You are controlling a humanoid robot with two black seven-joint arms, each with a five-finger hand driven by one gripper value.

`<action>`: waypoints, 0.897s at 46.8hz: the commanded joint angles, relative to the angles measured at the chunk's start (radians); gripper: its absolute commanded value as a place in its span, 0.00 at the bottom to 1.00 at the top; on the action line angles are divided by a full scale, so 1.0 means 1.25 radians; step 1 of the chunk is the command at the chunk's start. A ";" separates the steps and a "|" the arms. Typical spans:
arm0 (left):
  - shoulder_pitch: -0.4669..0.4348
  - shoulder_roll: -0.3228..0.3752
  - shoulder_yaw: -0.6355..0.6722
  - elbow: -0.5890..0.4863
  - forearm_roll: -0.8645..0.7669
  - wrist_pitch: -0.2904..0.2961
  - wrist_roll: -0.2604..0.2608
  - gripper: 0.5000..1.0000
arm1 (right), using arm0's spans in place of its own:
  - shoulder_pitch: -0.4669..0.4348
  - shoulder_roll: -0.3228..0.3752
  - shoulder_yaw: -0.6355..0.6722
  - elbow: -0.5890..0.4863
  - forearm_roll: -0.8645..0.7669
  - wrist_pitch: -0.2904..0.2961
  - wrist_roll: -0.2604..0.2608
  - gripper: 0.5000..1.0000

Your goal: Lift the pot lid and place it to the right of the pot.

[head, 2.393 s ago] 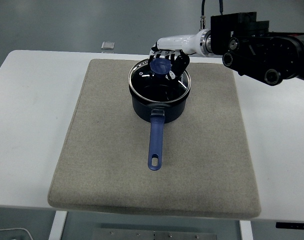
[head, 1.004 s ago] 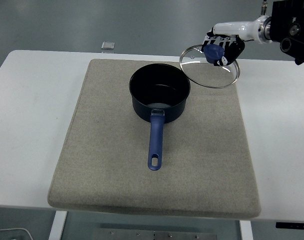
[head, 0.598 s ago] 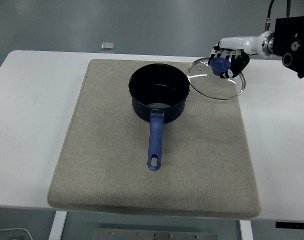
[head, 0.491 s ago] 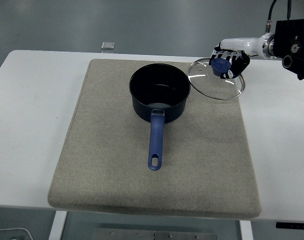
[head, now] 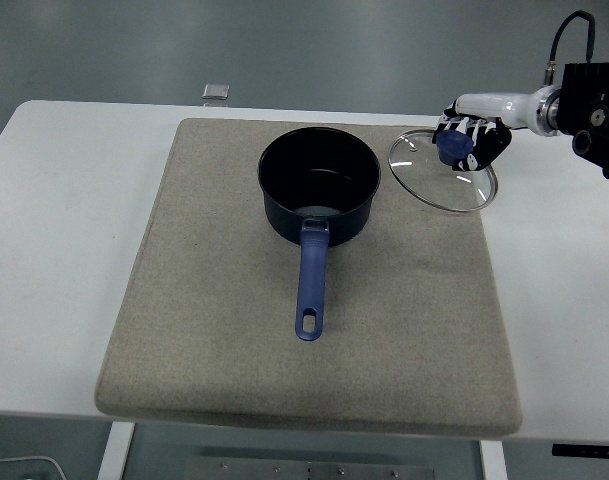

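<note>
Right of the saucepan [head: 320,197], your right hand [head: 470,143] has lowered the glass lid [head: 443,170] nearly flat, fingers still gripping its blue knob [head: 451,147].

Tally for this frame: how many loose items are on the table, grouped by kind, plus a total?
Pot: 1
Glass lid, right of the pot, blue knob in the right hand: 1
Grey mat: 1
Small flat object at the table's far edge: 1
Total: 4
</note>
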 commanded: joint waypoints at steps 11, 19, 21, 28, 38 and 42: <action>0.000 0.000 0.000 0.000 0.000 0.000 0.000 1.00 | -0.040 0.004 0.000 0.001 0.000 -0.028 0.000 0.00; 0.000 0.000 0.000 0.000 0.000 0.000 0.000 1.00 | -0.043 0.004 -0.001 0.001 -0.001 -0.037 0.005 0.16; 0.000 0.000 0.000 0.000 0.000 0.000 0.000 1.00 | -0.043 0.004 -0.001 0.001 -0.001 -0.040 0.007 0.23; 0.000 0.000 0.000 0.000 0.000 0.000 0.000 1.00 | -0.052 0.004 -0.001 0.001 -0.001 -0.041 0.009 0.39; 0.000 0.000 0.000 0.000 0.000 0.000 0.000 1.00 | -0.056 0.000 0.010 0.001 0.002 -0.043 0.010 0.58; 0.000 0.000 0.000 0.000 0.000 0.000 0.000 1.00 | -0.056 -0.001 0.013 0.001 0.011 -0.045 0.010 0.71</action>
